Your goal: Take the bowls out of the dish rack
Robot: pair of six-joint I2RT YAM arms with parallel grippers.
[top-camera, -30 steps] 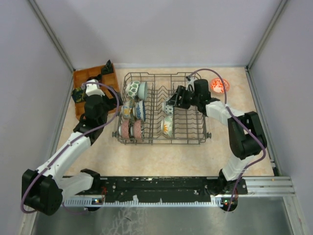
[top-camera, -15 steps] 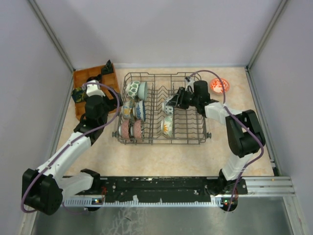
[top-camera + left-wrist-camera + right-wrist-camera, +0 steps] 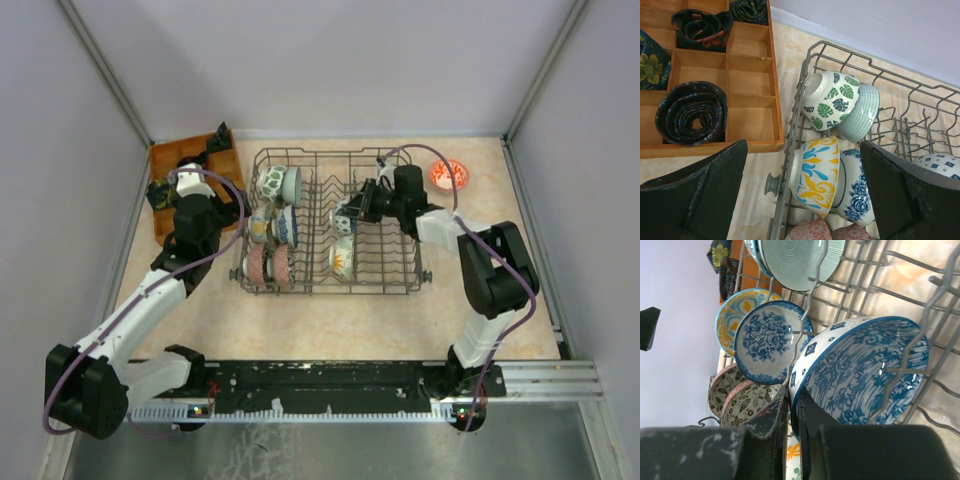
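Seen from above, a beige marbled table (image 3: 330, 320) is enclosed by plain pale lilac walls (image 3: 330, 60), with metal posts in the corners. A large dish rack of dark grey wire (image 3: 390, 250) is set at the table's middle. An orange-brown wooden compartment tray (image 3: 195, 185) lies beside its far left corner. A red-orange patterned bowl (image 3: 449, 174) rests on the table just right of the rack. The white left arm (image 3: 150, 290) is stretched forward to the space between tray and rack. The right arm (image 3: 490, 270) is folded back over the rack's far right part. There the right gripper (image 3: 352, 210) is lowered onto a white bowl with a dark blue pattern (image 3: 342, 218), which stands on edge among the tines.

In the left wrist view, the left gripper (image 3: 802, 145) is shown with its black fingers spread wide and nothing between them, held above the rack's left edge. A green leaf-printed bowl (image 3: 832, 97) is leaned against a pale green ribbed bowl (image 3: 860, 112). Nearer, a yellow-and-blue bowl (image 3: 815, 172) is set against a blue floral bowl (image 3: 855, 190). Pink-speckled bowls (image 3: 812, 232) are cut off at the bottom edge. Rolled dark fabrics (image 3: 690, 112) are lodged in the tray's compartments.

In the right wrist view, the right gripper's fingers are drawn almost together and the rim of the blue-patterned bowl is pinched between them. The bowl is seated between the rack's wires.
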